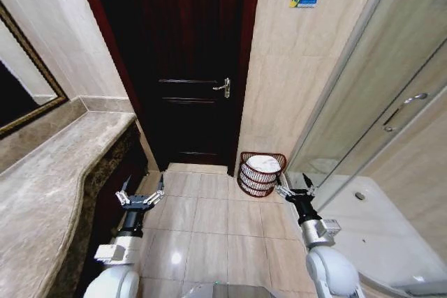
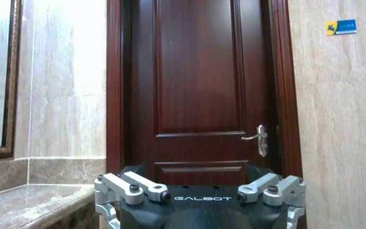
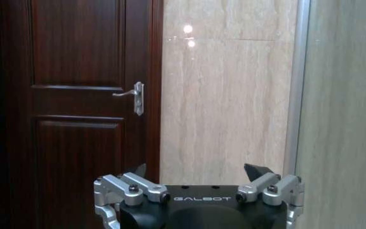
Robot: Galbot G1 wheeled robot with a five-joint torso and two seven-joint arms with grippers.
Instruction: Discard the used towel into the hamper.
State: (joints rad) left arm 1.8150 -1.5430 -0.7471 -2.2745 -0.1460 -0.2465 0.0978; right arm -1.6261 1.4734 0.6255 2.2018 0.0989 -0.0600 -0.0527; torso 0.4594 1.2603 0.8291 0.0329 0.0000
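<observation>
The hamper (image 1: 260,181), a small round dark red-brown wicker basket, stands on the floor against the wall between the door and the shower. A white towel (image 1: 264,163) lies inside it, filling its top. My right gripper (image 1: 293,183) hovers open and holds nothing, short of the hamper and well above the floor. Its dark fingertips (image 3: 257,170) point toward the tiled wall in the right wrist view. My left gripper (image 1: 143,184) is held open and holds nothing over the floor, next to the counter's end, well to the left of the hamper.
A dark wooden door (image 1: 188,68) with a metal handle (image 1: 223,88) is shut straight ahead. A marble counter (image 1: 56,172) and mirror (image 1: 21,95) run along the left. A glass shower enclosure (image 1: 377,109) and its white tray (image 1: 391,221) take the right. Tiled floor (image 1: 209,221) lies between.
</observation>
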